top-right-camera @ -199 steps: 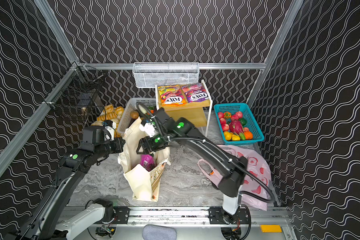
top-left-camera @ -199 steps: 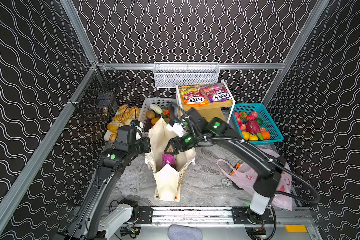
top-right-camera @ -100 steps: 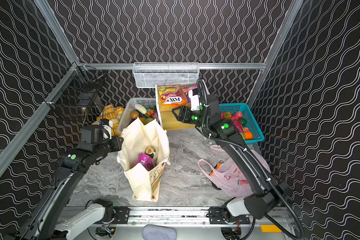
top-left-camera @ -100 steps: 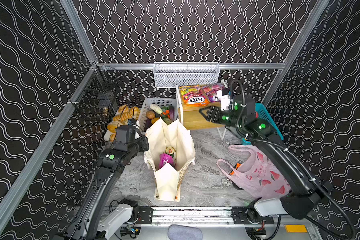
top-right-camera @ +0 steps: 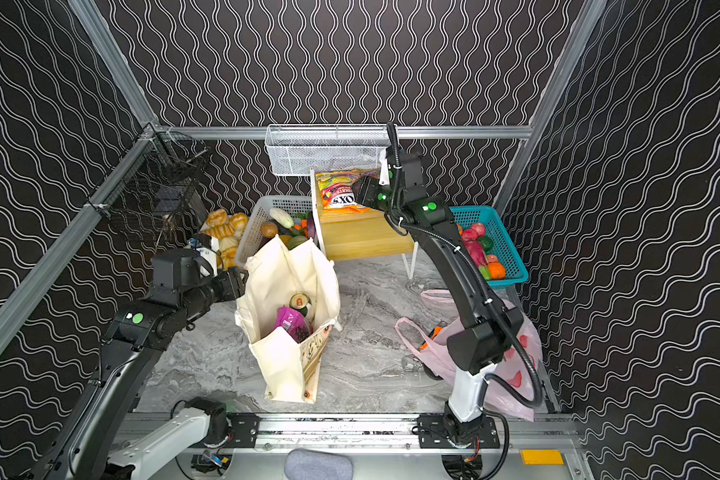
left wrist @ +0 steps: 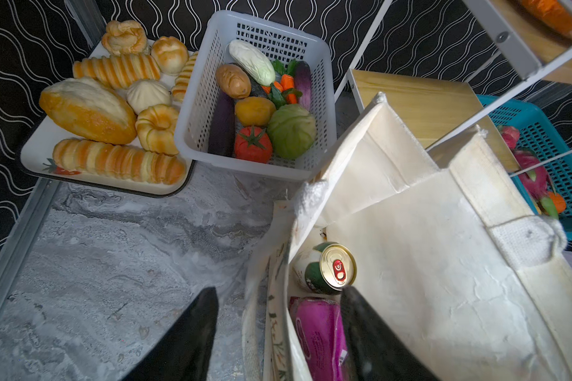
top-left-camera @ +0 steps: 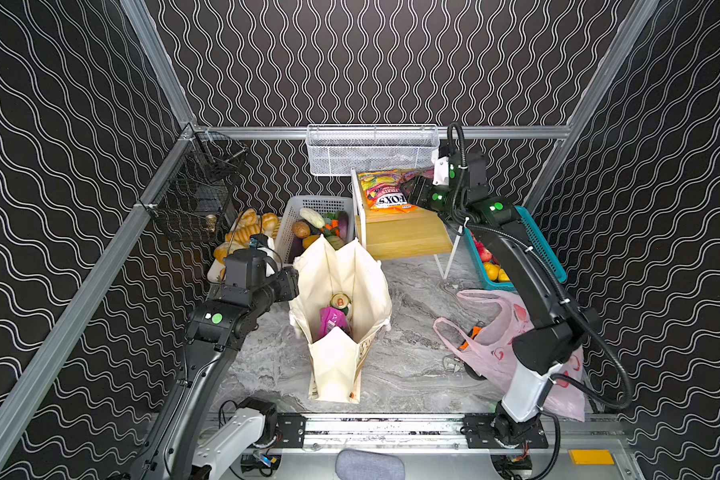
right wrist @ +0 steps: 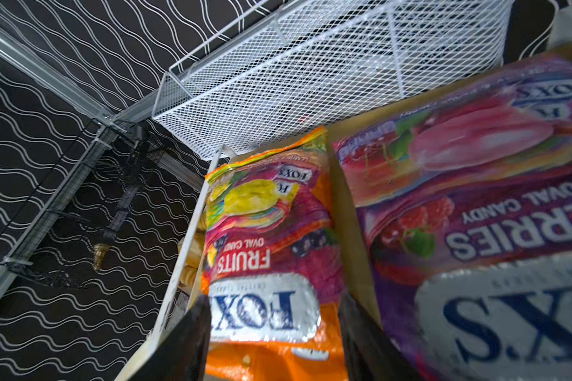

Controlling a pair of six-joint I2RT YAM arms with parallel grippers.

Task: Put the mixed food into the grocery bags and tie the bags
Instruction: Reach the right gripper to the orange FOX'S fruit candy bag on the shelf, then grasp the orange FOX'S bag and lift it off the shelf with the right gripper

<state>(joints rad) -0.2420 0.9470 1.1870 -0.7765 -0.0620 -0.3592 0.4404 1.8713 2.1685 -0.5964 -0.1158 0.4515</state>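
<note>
The cream canvas tote (top-left-camera: 341, 274) stands open on the marble surface (top-left-camera: 408, 361), one wall between the spread, unclenched fingers of the left end effector (left wrist: 278, 293), probably to steady the mouth. The pink carrier (top-left-camera: 499, 307) lies slumped beside it. On the wooden shelf (top-left-camera: 408, 237) the right end effector (right wrist: 274, 298), released, straddles the candy bag (right wrist: 265, 231) reading "FOX'S FRUITS OVAL CANDY". Inside the tote lie the magenta pouch (top-left-camera: 329, 322) and the green-labelled can (top-left-camera: 340, 300).

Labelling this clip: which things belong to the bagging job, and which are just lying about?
Job: cream canvas tote, pink plastic carrier bag, green-labelled can, magenta foil pouch, orange FOX'S Fruits bag.
Lying about: white wire basket, black wire basket.
</note>
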